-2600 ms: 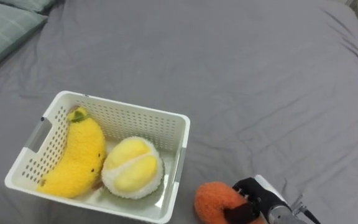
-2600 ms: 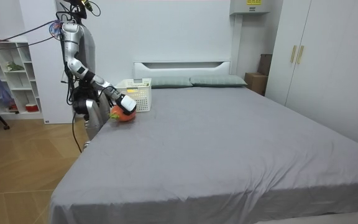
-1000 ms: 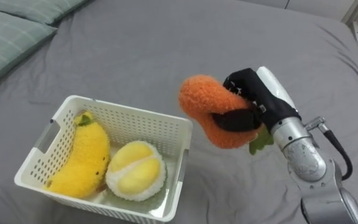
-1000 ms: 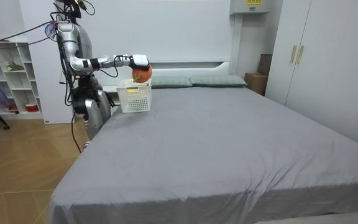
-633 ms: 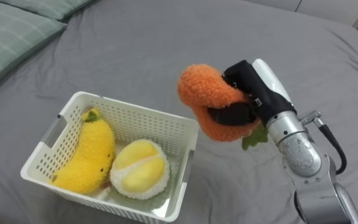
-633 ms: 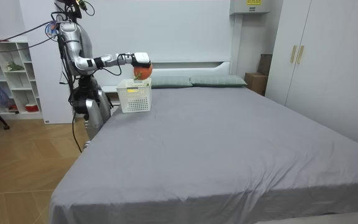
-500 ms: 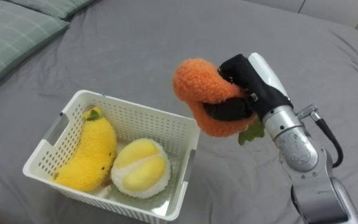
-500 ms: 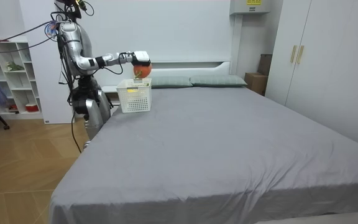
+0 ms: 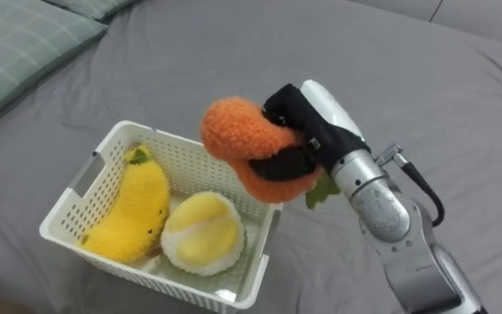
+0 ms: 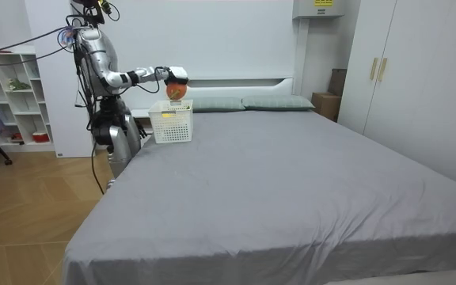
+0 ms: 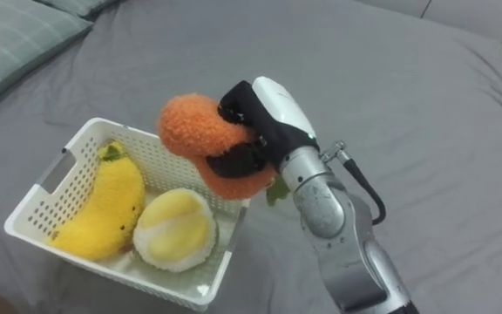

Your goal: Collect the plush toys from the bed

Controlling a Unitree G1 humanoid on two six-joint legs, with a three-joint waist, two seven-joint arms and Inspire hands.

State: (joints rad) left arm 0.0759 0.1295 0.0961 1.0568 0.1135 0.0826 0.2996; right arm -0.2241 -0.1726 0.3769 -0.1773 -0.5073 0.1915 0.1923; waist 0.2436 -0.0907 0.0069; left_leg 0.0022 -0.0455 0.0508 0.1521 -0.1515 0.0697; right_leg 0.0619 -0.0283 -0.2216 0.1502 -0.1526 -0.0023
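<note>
Toy (image 9: pixel 238 135), orange, gripped in right hand (image 9: pixel 308 131), hangs seemingly clear above basket (image 9: pixel 168 139) rim.

Bright, even indoor light; shadows soft, faint.

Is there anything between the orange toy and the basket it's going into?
Nothing visible blocks it. The right hand holds the orange toy above the open top of the basket, by its right rim. The banana and the durian lie inside, so the toy would likely land on or beside the durian.
</note>
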